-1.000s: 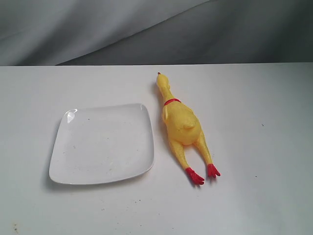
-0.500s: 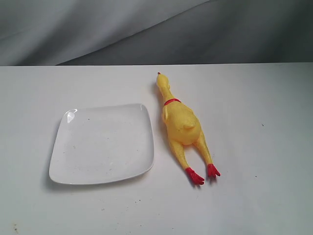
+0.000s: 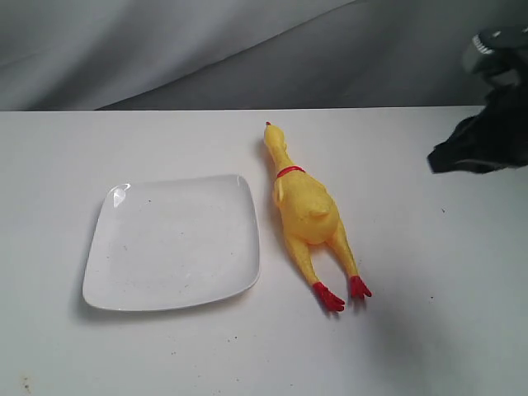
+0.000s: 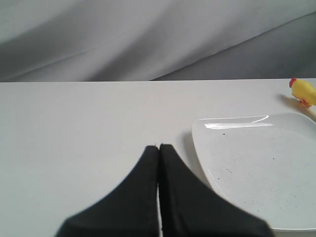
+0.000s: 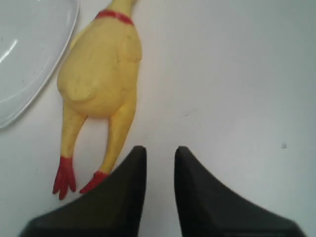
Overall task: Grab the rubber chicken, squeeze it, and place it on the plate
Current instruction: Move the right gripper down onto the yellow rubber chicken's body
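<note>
Right pincer point(image 5: 160, 149), slightly spread, hovers by the rubber chicken point(image 3: 307, 210) beside the plate point(image 3: 165, 247): soft, light, squashy, so take the plump belly.

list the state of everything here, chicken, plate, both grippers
rubber chicken: lying flat on the table beside the plate, not held
plate: flat on the table, nothing on it
left gripper: shut, holding nothing
right gripper: open, holding nothing
</note>
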`<action>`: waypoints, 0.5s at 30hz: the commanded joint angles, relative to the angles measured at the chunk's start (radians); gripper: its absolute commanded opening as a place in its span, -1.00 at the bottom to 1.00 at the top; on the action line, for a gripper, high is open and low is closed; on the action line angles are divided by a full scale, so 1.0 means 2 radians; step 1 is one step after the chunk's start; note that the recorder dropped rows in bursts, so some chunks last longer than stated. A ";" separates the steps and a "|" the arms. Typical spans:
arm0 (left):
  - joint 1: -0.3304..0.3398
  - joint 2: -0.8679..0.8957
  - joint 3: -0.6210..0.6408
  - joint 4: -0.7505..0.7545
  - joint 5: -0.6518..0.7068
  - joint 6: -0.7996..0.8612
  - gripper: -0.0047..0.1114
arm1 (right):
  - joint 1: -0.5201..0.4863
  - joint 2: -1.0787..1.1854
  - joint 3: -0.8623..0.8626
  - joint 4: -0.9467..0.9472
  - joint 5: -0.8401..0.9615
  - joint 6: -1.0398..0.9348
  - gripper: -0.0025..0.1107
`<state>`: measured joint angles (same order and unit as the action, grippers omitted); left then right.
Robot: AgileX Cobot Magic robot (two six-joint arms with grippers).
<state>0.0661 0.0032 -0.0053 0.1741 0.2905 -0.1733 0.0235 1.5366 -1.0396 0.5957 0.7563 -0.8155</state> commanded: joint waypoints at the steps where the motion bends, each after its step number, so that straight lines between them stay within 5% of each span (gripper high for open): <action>1: 0.002 -0.002 0.003 -0.005 -0.001 -0.003 -0.91 | 0.053 0.062 -0.002 -0.007 -0.038 -0.013 -0.22; 5: 0.002 -0.002 0.003 -0.005 -0.001 -0.003 -0.91 | 0.111 0.111 -0.002 -0.052 -0.096 -0.011 0.08; 15: 0.002 -0.002 0.003 -0.005 -0.001 -0.003 -0.91 | 0.172 0.190 -0.002 -0.061 -0.171 -0.009 0.09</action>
<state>0.0661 0.0032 -0.0053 0.1741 0.2905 -0.1733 0.3504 1.8933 -1.0396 0.4781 0.4651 -0.8301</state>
